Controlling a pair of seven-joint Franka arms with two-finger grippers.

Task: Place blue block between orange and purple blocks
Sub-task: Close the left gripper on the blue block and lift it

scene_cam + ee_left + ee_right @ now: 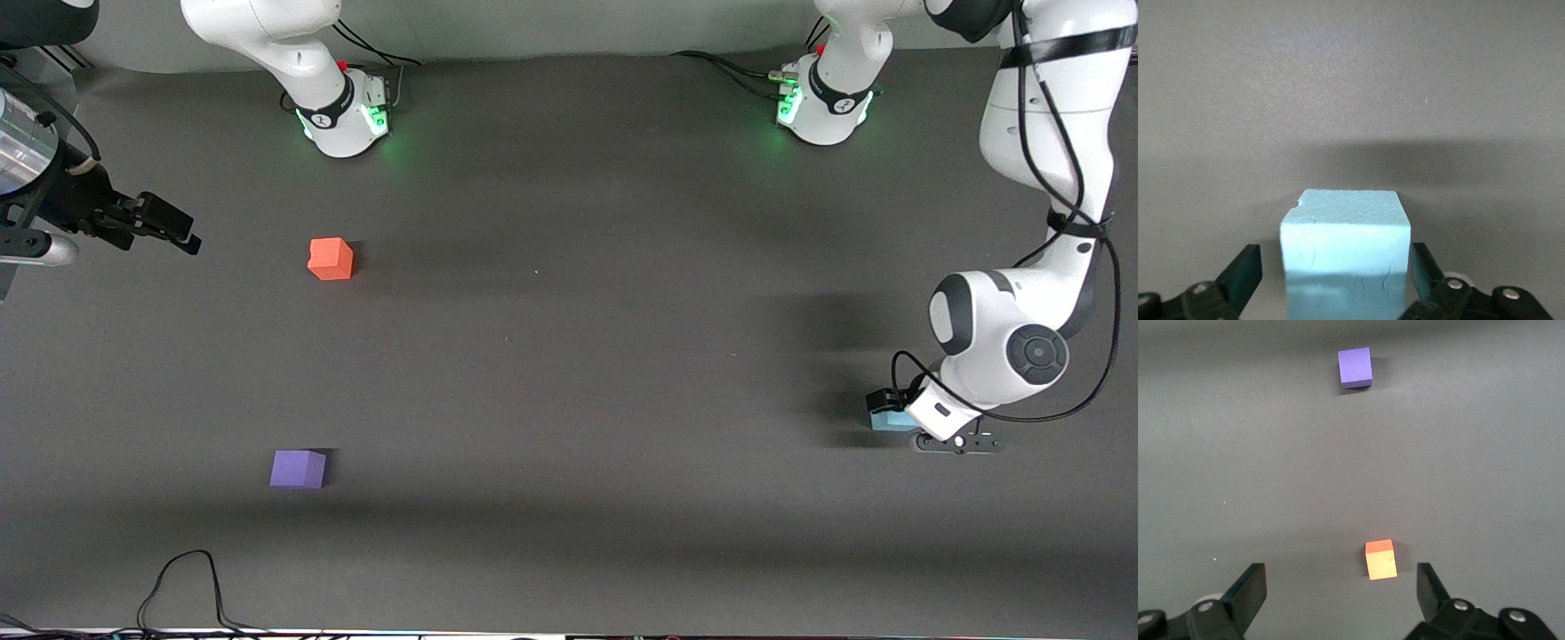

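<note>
The light blue block point(889, 421) sits on the table near the left arm's end. My left gripper point(896, 416) is down around it and open. In the left wrist view the blue block point(1346, 247) stands between the two fingers point(1245, 273), with a gap on each side of it. The orange block point(331, 259) and the purple block point(298, 468) lie apart toward the right arm's end, the purple one nearer the front camera. My right gripper point(169, 227) waits, open and empty, at the right arm's end. Its wrist view shows the orange block point(1381, 559) and the purple block point(1355, 367).
A dark grey cloth point(569, 356) covers the table. A black cable point(191, 587) loops near the edge closest to the front camera. The two arm bases point(342, 116) stand along the edge farthest from it.
</note>
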